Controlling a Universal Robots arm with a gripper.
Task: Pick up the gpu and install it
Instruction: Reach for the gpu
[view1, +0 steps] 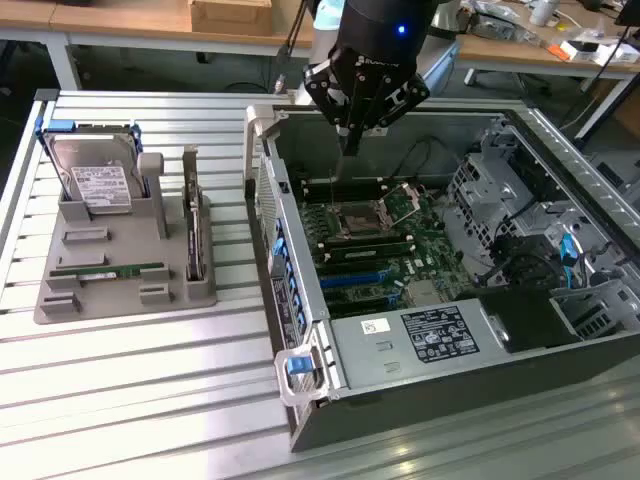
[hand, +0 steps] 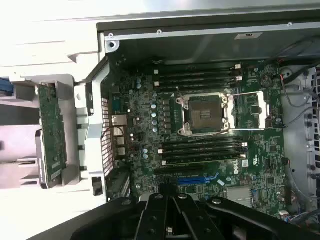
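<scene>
The gpu (view1: 193, 228) stands on edge in a slot of the grey holder (view1: 110, 290) at the exterior view's left, outside the computer case. In the wrist view the gpu (hand: 52, 131) shows its green board face beside the case wall. My gripper (view1: 349, 143) hangs above the far side of the open case, over the motherboard (view1: 372, 235), well apart from the gpu. Its fingers are shut with nothing between them. In the wrist view the gripper (hand: 169, 194) sits over the motherboard (hand: 200, 135) near the blue expansion slot (hand: 197, 179).
A silver hard drive (view1: 97, 182) with a white label and a green memory stick (view1: 108, 270) also rest in the holder. The case's metal wall (view1: 285, 270) stands between holder and motherboard. Drive cages and cables (view1: 530, 230) crowd the case at the exterior view's right.
</scene>
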